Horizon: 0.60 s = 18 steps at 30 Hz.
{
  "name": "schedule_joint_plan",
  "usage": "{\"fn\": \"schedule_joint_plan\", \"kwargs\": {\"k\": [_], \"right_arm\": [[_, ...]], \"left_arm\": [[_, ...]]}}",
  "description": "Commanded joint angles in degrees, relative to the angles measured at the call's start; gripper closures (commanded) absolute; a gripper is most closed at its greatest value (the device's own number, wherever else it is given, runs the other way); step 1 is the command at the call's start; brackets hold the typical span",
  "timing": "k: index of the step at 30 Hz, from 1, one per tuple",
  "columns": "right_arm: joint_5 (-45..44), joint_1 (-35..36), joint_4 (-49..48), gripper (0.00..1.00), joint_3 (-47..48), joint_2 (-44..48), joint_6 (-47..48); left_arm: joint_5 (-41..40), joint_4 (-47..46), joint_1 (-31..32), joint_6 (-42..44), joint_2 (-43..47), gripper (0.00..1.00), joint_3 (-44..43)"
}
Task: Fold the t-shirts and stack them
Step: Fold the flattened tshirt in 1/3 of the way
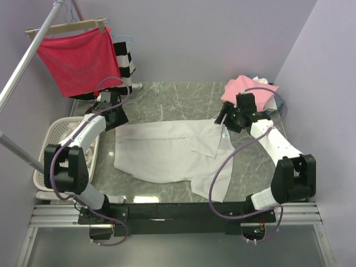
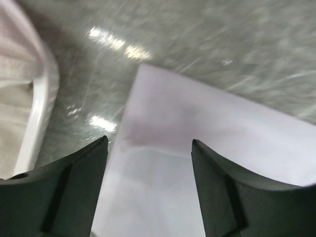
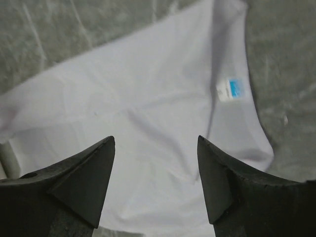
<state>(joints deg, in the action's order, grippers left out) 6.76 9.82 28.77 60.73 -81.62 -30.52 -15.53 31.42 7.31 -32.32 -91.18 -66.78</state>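
Item inspected: white t-shirt [image 1: 172, 153], lying spread and rumpled at the centre of the table, one flap folded over near its right side. Its small blue neck label [image 3: 232, 90] faces up at the shirt's 3 o'clock edge.

Left gripper [image 2: 148, 140]: above the shirt's 10 o'clock corner, jaws parted, nothing between them. Contact with the cloth cannot be confirmed.

Right gripper [image 3: 155, 138]: above the shirt near the label, at the 2 o'clock corner, jaws likewise parted and empty.

Further shirts: a heap at 2 o'clock on the table, against the far right corner, pink t-shirt [image 1: 245, 89] on top (a pale layer shows beneath it, not identifiable).

Surface: table [image 1: 167, 97] of grey-green marbled finish, glossy, with lamp glare visible in the left wrist view.

Surroundings: white laundry basket [image 1: 53, 139] at 9 o'clock, just beside the table edge, holding pale cloth. At 11 o'clock a red cloth [image 1: 78, 58] is clipped to a wooden hanger [image 1: 67, 26], with a black-and-white striped garment [image 1: 125, 61] behind it. A metal pole [image 1: 28, 61] runs diagonally at the left. Walls [image 1: 222, 33] are plain lilac.
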Motion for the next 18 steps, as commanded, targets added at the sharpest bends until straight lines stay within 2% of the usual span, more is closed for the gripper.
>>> {"fn": "schedule_joint_plan", "kwargs": {"k": [1, 5, 10, 14, 18], "right_arm": [[6.47, -0.16, -9.07, 0.27, 6.32, -9.04, 0.91], [10.63, -0.16, -12.16, 0.28, 10.01, -16.62, 0.73], [11.08, -0.77, -11.37, 0.29, 14.50, -24.26, 0.20], [6.96, -1.39, -9.18, 0.29, 15.47, -27.44, 0.38], [1.51, -2.61, -7.33, 0.28, 15.82, -30.07, 1.34]], "left_arm": [[7.86, -7.84, 0.33, 0.06, 3.11, 0.28, -1.25], [11.39, -11.55, 1.21, -0.90, -0.48, 0.30, 0.16], [12.54, -14.28, 2.18, -1.52, -5.15, 0.33, 1.13], [11.32, -13.49, 2.27, -1.70, -7.52, 0.33, 1.13], [5.44, -10.77, 2.18, -1.61, -12.52, 0.34, -0.18]]}}
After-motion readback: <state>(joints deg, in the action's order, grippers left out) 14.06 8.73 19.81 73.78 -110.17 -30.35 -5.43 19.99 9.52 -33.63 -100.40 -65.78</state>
